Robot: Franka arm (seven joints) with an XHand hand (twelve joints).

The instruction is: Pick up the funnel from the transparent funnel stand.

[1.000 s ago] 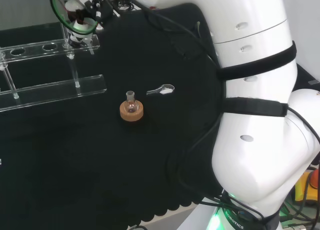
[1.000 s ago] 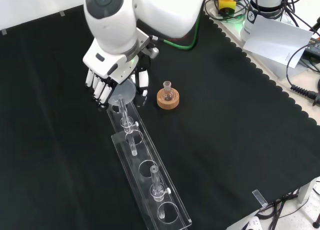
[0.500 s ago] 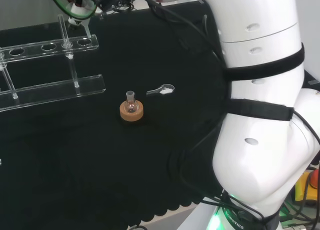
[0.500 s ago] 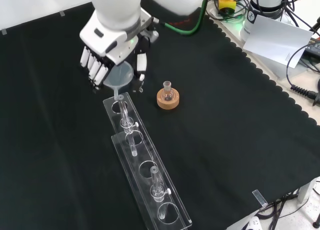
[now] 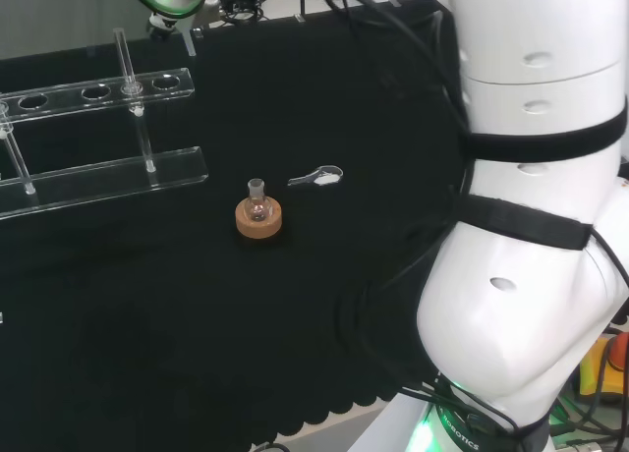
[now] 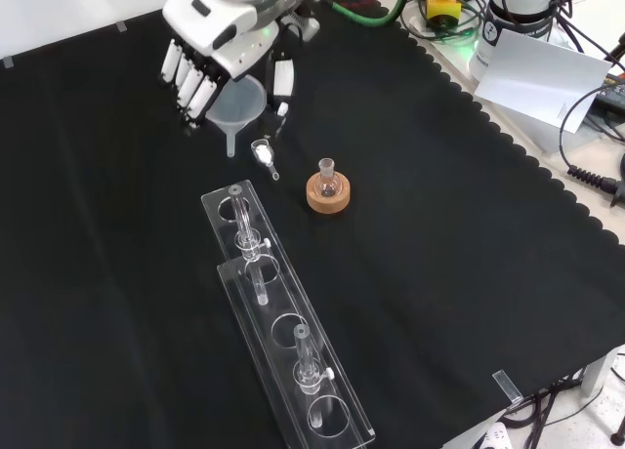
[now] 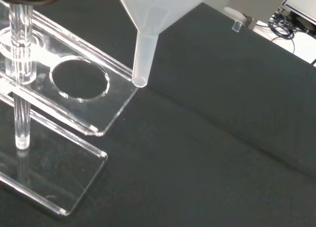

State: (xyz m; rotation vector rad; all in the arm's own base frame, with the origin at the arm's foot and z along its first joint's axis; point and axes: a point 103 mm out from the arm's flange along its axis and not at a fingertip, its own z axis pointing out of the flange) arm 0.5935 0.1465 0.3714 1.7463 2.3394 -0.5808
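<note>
- The hand [image 6: 210, 63] has its fingers curled round the funnel [image 6: 241, 105], spout pointing down — so it lifts straight out.
- Funnel hangs at 12 o'clock from the funnel stand [image 6: 293, 356], clear of its end hole.

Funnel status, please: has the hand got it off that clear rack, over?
Hand shut on the funnel. Funnel lifted, spout clear of the transparent stand. Small scoop and flask on cork ring lie below; nothing blocking.
</note>
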